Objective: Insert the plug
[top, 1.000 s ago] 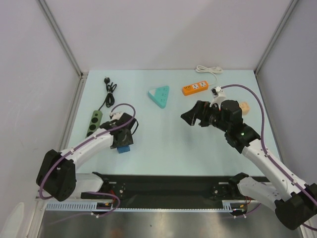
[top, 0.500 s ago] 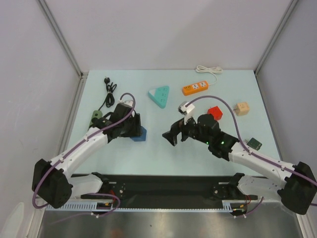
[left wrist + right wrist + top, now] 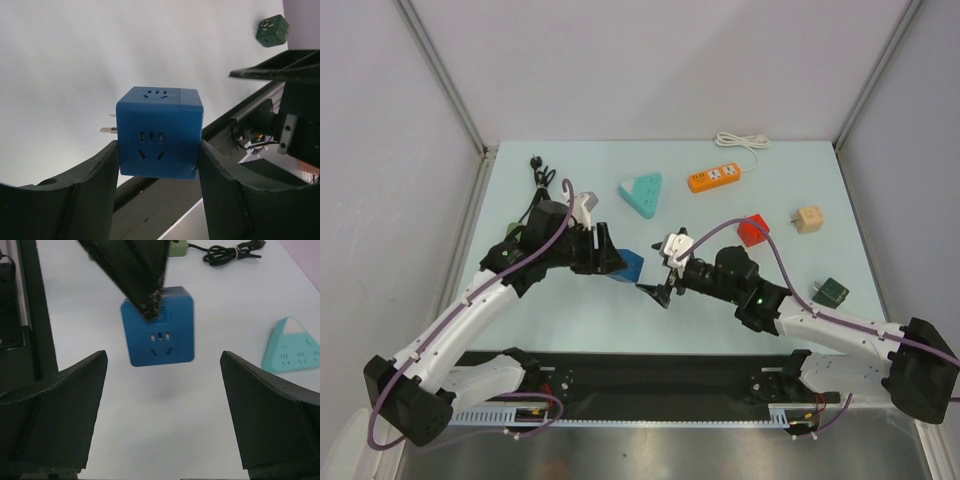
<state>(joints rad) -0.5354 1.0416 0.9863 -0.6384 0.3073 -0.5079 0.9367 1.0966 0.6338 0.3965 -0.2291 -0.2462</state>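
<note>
While the two fingers of the left gripper clamp a blue socket cube by its opposite sides, the right gripper has its jaws spread wide with nothing between them. Its own fingers frame that cube from close in front without touching it. The cube shows socket holes on two faces, and flat metal prongs stick out of one side. Its shadow on the table suggests it hangs well above the surface, near the middle. Both arms reach inward, so the two grippers meet almost nose to nose. The plug lies at the far left corner, well apart from both grippers. Its thin black cord is bundled in a loop and runs to a green power strip that the left arm partly covers. Farther back sit a teal triangular socket and an orange power strip with its white cord. On the right side are a red block, a tan cube and a dark green cube.
</note>
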